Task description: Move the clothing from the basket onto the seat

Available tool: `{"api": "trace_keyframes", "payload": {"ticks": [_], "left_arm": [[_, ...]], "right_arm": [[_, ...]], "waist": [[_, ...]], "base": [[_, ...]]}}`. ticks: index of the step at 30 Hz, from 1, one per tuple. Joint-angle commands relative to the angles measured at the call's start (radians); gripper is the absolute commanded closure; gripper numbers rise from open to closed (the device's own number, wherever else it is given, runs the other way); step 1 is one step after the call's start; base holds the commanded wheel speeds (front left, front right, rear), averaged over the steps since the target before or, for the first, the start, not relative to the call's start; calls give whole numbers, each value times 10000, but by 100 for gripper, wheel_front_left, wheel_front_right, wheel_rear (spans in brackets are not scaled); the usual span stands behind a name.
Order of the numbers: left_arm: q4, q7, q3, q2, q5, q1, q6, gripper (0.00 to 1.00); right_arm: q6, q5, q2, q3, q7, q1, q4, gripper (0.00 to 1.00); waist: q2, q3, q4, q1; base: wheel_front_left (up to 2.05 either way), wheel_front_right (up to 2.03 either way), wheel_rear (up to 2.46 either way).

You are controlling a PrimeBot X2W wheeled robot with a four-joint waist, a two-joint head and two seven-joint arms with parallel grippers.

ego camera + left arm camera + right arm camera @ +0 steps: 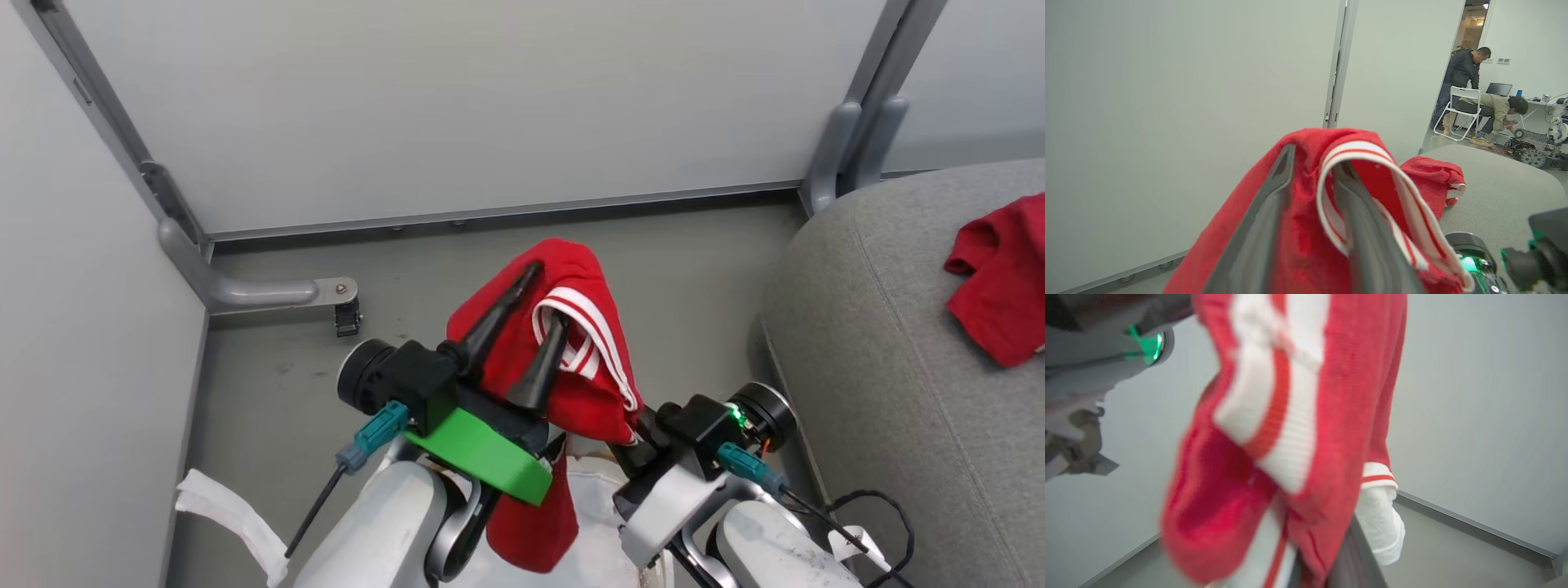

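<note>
A piece of red clothing (584, 351) with white stripe trim hangs off the floor, draped over my left gripper (545, 296). That gripper's two dark fingers (1265, 220) stand apart, with fabric over and between them. My right gripper (645, 437) reaches under the garment's lower edge and is shut on it; in the right wrist view one dark finger (1357, 559) shows behind the red cloth (1306, 428). A second red garment (1000, 278) lies on the grey seat (882, 343) at the right. I cannot make out the basket; a white patch (592, 506) shows below my arms.
Pale partition walls (457, 106) close off the back and left, with a grey metal foot and caster (347, 314) on the floor. A white strip (220, 506) lies at lower left and black cables (886, 523) at lower right. Two people (1478, 94) are in a far room.
</note>
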State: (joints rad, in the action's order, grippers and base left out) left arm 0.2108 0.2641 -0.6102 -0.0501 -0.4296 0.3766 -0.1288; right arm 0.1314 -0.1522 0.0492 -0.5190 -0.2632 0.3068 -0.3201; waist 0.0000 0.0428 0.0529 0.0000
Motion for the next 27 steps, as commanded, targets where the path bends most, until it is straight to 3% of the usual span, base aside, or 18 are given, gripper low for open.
{"api": "trace_keyframes", "payload": {"ticks": [1, 18, 27], "left_arm": [[5, 6, 97, -12, 138, -131, -21, 0], [85, 4, 493, -19, 555, -604, -26, 0], [413, 4, 206, -25, 568, -367, -27, 0]], "right_arm": [[-14, -136, 38, 104, -22, -190, 84, 100], [-13, 11, 43, 1489, -22, -938, 276, 100], [-14, 0, 29, 2280, -24, -1202, 507, 100]], "waist": [[0, 12, -382, 0], [0, 422, -4532, 0], [0, 785, -5842, 0]], "base": [[0, 0, 0], [0, 0, 0], [0, 0, 0]]}}
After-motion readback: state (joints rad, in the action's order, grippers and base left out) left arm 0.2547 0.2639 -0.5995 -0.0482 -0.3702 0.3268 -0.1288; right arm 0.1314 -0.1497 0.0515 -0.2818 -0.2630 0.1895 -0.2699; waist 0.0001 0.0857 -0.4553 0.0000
